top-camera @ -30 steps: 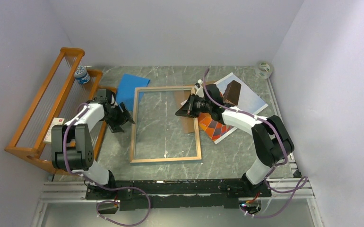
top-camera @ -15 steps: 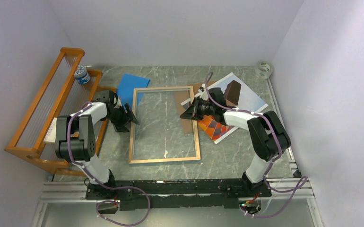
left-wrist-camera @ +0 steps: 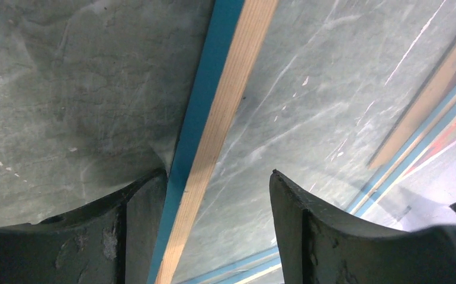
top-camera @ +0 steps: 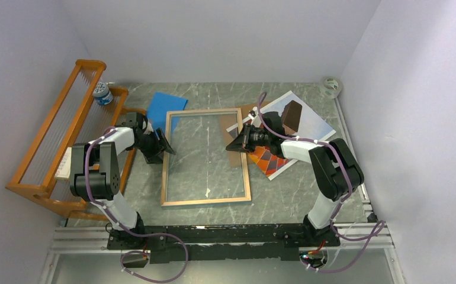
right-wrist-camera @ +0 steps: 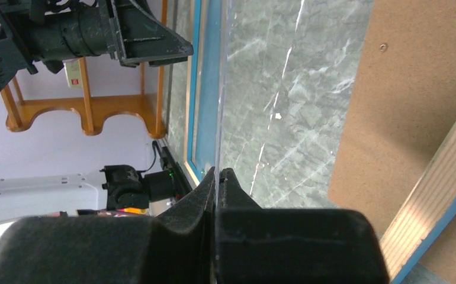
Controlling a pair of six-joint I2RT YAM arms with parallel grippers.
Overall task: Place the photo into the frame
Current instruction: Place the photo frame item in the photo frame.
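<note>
Frame [top-camera: 206, 201] lies flat mid-bench, wood back up, long axis running near edge to far edge, slightly skewed. Photo [top-camera: 315, 125] lies flat toward the bench's right edge, partly under the right arm, long axis diagonal, basket end toward the far right corner. Left gripper [top-camera: 167, 144] is open, jaws either side of the frame's left rail. Right gripper [top-camera: 227, 148] is closed, fingers pinching the edge of the clear pane by the right rail.

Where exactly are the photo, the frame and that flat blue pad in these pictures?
photo [top-camera: 313, 123]: overhead view, on its pale sky area.
frame [top-camera: 206, 201]: overhead view, on its near wooden rail.
blue pad [top-camera: 163, 106]: overhead view, on its flat top.
</note>
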